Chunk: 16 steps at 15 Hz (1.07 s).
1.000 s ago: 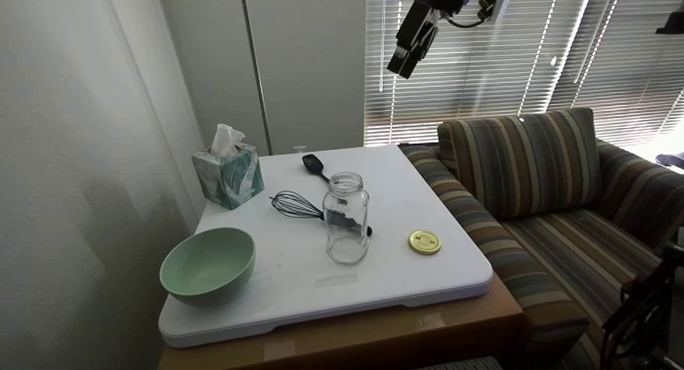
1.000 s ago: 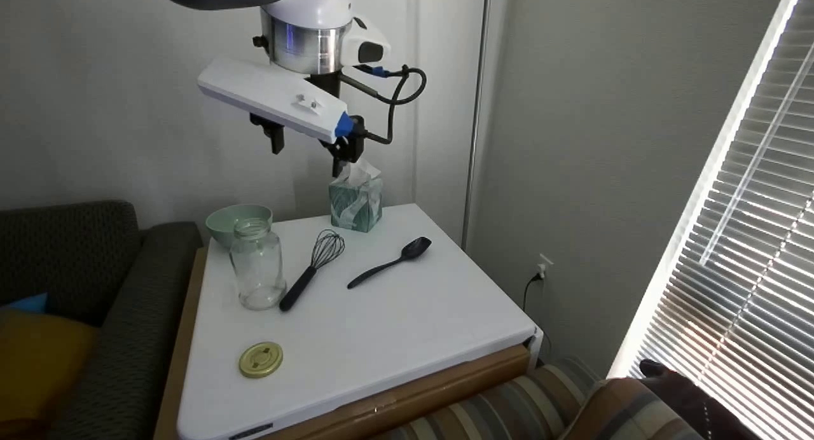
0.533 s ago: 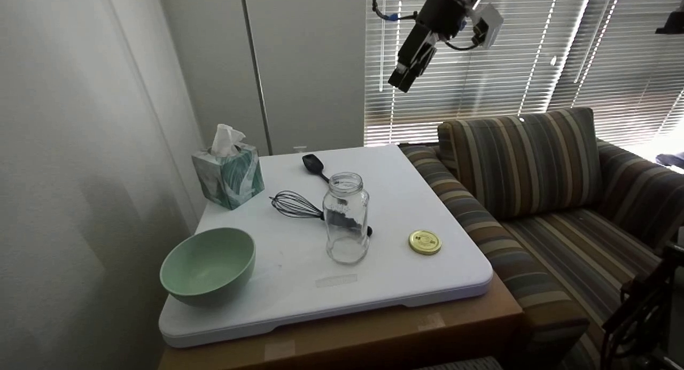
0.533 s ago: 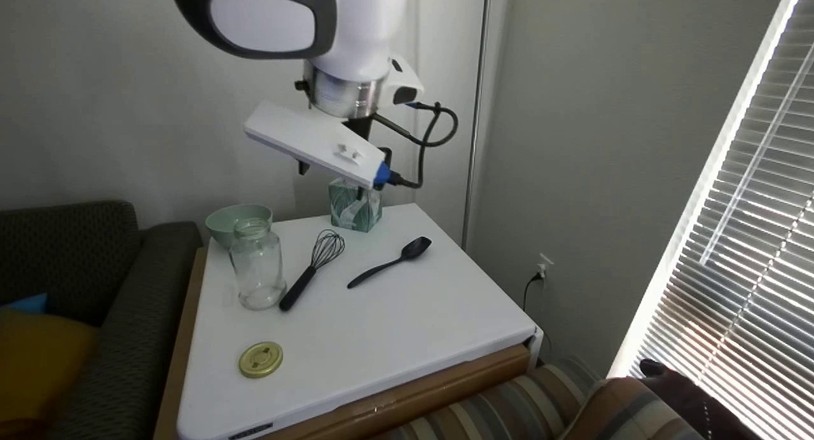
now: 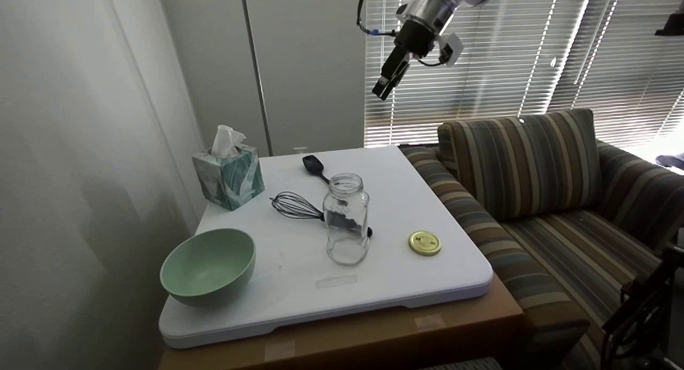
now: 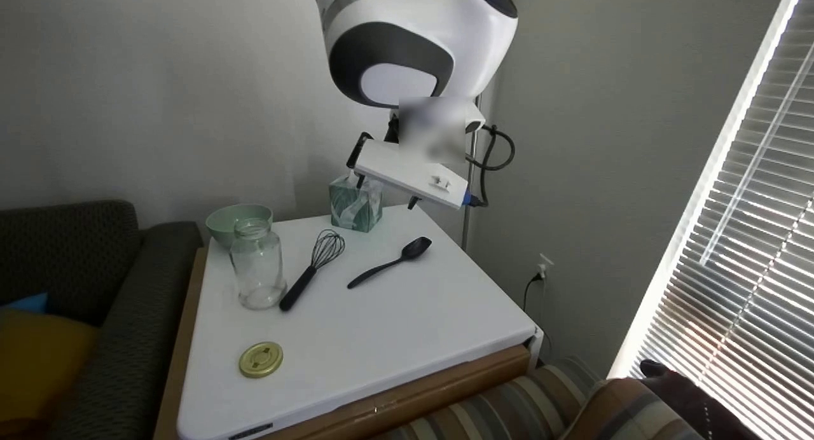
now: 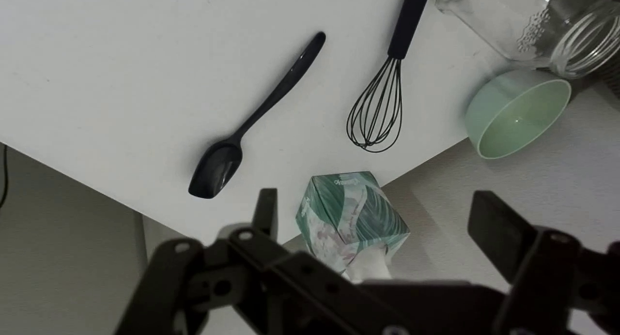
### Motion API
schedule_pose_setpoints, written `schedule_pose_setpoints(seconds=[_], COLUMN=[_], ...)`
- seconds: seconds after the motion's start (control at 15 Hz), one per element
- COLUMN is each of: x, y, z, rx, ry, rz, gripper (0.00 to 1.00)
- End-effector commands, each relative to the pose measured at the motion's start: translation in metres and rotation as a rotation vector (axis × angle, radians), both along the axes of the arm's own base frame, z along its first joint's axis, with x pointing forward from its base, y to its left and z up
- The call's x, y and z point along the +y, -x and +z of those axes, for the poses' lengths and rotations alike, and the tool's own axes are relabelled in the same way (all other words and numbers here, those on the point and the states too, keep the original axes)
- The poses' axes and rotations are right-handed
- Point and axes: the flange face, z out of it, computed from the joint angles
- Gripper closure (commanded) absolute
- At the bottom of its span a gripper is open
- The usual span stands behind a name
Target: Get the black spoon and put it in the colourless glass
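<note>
1. Judging from how the things lie now, I believe the task is only at its beginning; no part of the carrying is done.
2. The black spoon (image 7: 264,107) lies flat on the bench (image 6: 407,338), apart from the whisk (image 7: 398,49), with its wide end near one edge.
3. The pincer (image 7: 375,211) hangs high in the air, well apart from the spoon. Its fingers are spread wide and hold nothing; in the wrist view, the tissue box (image 7: 356,214) shows beyond the gap.
4. The colourless glass (image 6: 259,268) stands upright in both exterior views, with its mouth open. I see no spoon inside. A golden lid (image 6: 261,360) lies separately on the bench, so this step seems not needed.
5. What is left is, in my opinion, everything: to bring the pincer down to the spoon, to pinch it, to lift it, to turn it more upright, and to lower it through the mouth of the glass.
</note>
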Motion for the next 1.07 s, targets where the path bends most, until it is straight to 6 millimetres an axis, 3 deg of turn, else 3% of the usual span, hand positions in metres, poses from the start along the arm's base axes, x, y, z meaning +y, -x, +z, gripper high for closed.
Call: schedule_pose_setpoints(seconds=[0.0, 0.2, 0.53, 0.87, 0.93, 1.0], x=[0.003, 0.007, 0.021, 0.046, 0.046, 0.055], y=[-0.006, -0.002, -0.022, -0.036, -0.039, -0.028], z=[-0.001, -0.009, -0.053, -0.114, -0.120, -0.110], rx=[-0.001, -0.039, -0.299, -0.262, -0.250, -0.244], ry=[-0.002, -0.019, 0.056, -0.049, -0.071, -0.007], rz=[0.011, -0.006, -0.127, -0.176, -0.204, -0.165], gripper=[0.00, 0.00, 0.00, 0.00, 0.00, 0.00])
